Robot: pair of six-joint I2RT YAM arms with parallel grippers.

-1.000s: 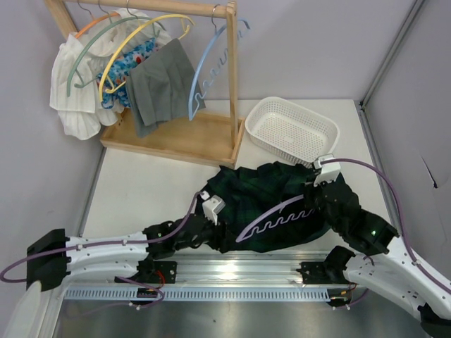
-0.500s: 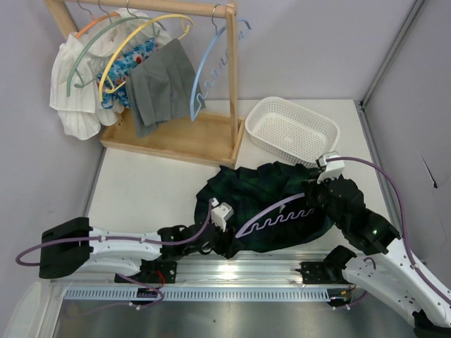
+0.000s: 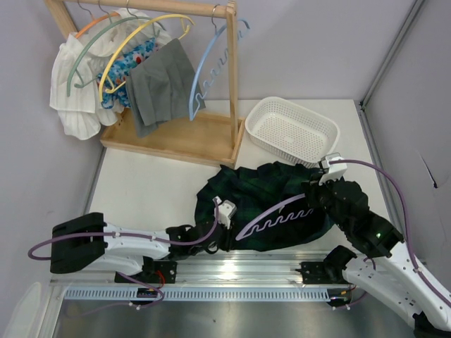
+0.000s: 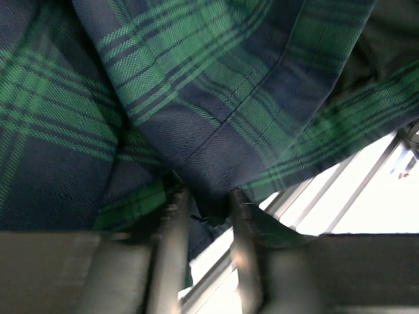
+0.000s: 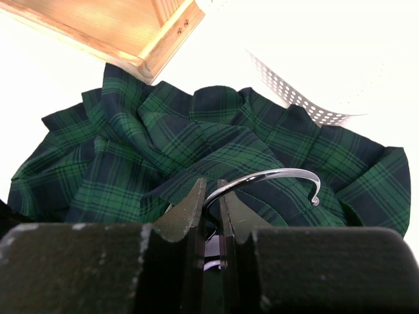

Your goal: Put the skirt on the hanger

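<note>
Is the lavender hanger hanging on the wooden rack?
No, the hanger is held above the skirt on the table, away from the wooden rack.

The left arm (image 3: 134,243) and right arm (image 3: 394,257) have white shells and black joints. Lavender cables (image 3: 356,163) run along them, and the gripper fingers (image 4: 171,261) are dark grey.

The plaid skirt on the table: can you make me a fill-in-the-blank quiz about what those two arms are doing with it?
1. The pale lavender plastic hanger with a wavy bar is held ____ the dark green and navy plaid fabric skirt.
2. The left gripper has its jaws shut on a fold of the ____.
3. The right gripper has its jaws shut at the hanger's silver metal ____.
4. The white perforated plastic basket is ____.

Missing words: above; skirt; hook; empty.
</note>
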